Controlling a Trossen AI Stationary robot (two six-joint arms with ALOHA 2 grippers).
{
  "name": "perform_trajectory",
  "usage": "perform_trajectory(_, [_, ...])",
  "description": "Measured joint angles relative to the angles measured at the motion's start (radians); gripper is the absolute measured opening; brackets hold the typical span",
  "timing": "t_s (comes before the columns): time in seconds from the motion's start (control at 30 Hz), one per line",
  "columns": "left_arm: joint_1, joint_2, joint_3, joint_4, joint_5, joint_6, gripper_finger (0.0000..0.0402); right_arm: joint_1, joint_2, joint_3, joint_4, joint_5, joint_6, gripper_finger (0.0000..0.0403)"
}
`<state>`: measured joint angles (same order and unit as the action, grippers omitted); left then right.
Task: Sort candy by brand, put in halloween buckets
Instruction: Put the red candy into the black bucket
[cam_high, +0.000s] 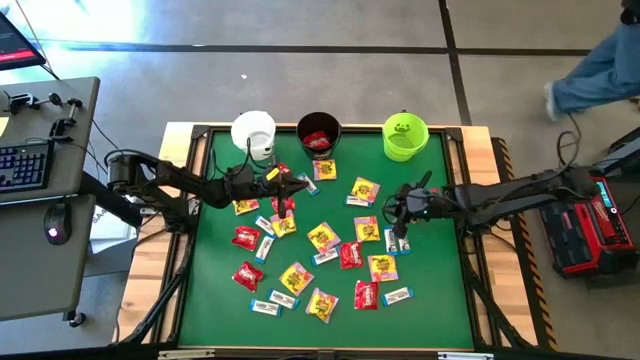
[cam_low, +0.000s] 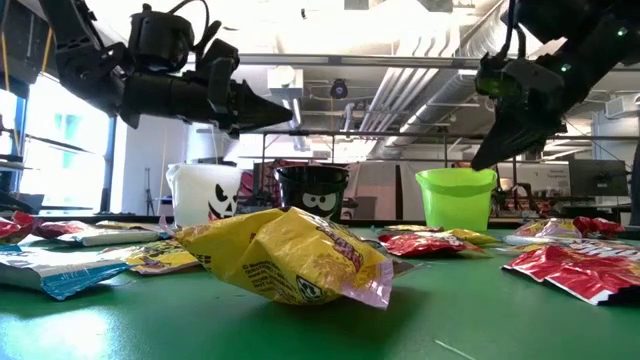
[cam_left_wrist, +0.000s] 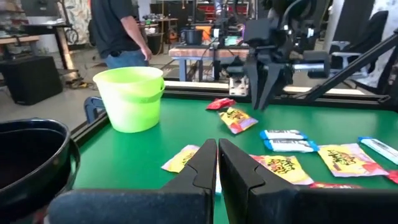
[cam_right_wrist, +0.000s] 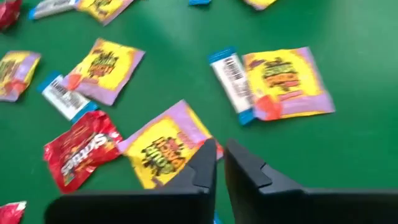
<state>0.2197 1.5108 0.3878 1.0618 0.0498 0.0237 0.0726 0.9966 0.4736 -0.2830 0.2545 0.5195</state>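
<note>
Your left gripper (cam_high: 300, 186) hangs over the mat's far-left part, just in front of the gap between the white pail (cam_high: 253, 133) and the black pail (cam_high: 319, 134). Its fingers (cam_left_wrist: 202, 163) are pressed together with nothing between them; in the low view the tips taper to one closed point above the table.

Your right gripper (cam_high: 393, 212) sits right of centre, pointing down at the candy. In its wrist view the fingers (cam_right_wrist: 205, 163) stand a thin slit apart and hold nothing. Directly beyond the tips lies a yellow packet (cam_right_wrist: 165, 145), with a red packet (cam_right_wrist: 81, 149) beside it. A white-and-blue bar (cam_right_wrist: 231, 84) lies farther off, touching another yellow-and-pink packet (cam_right_wrist: 287, 84).

The green pail (cam_high: 405, 136) stands at the far edge of the mat (cam_high: 440, 300), beyond your right gripper; the three pails form a row along that edge. The black pail already has red packets inside. The white and green pails look empty.

The rest of the candy lies scattered across the mat's middle and near half: red, yellow-and-pink and white-and-blue wrappers mixed together, several touching or overlapping.

A person (cam_left_wrist: 121, 31) stands in the room beyond the table.
</note>
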Motion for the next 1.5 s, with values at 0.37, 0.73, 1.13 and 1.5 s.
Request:
perform_trajectory(0.37, [-0.057,0.0,0.0,-0.001,0.0,0.004,0.0007,0.075,0.247,0.0,0.304,-0.028,-0.014,0.0193])
perform_trajectory(0.73, [-0.066,0.0,0.0,-0.069,0.0,0.005,0.0007,0.144,0.408,0.129,0.396,-0.179,-0.134,0.0211])
perform_trajectory(1.13, [-0.062,0.0,0.0,-0.078,0.085,0.036,0.0007,0.164,0.663,0.479,0.01,-0.327,-0.207,0.0212])
perform_trajectory(1.5, [-0.063,0.0,0.0,-0.08,0.098,0.041,0.0007,0.163,0.781,0.692,-0.338,-0.319,-0.21,0.0287])
